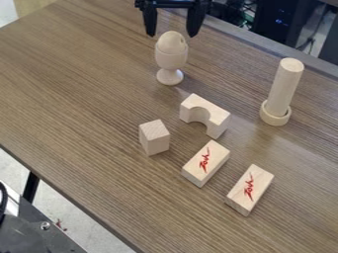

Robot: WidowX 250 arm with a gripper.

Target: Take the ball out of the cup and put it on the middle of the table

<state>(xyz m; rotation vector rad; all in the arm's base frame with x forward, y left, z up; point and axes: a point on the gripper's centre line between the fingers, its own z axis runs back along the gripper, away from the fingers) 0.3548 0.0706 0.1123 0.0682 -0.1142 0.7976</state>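
Wooden ball (172,42) sits in the egg cup (171,60) on the tabletop (79,84); in the camera view it lies near the claw (172,35), just below and between the two widely parted, open fingertips.

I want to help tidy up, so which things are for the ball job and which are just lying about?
For the job: ball, cup, table, end effector.
Just lying about: arch block, plain block, one red-marked block, another red-marked block, cylinder, ring at its foot.
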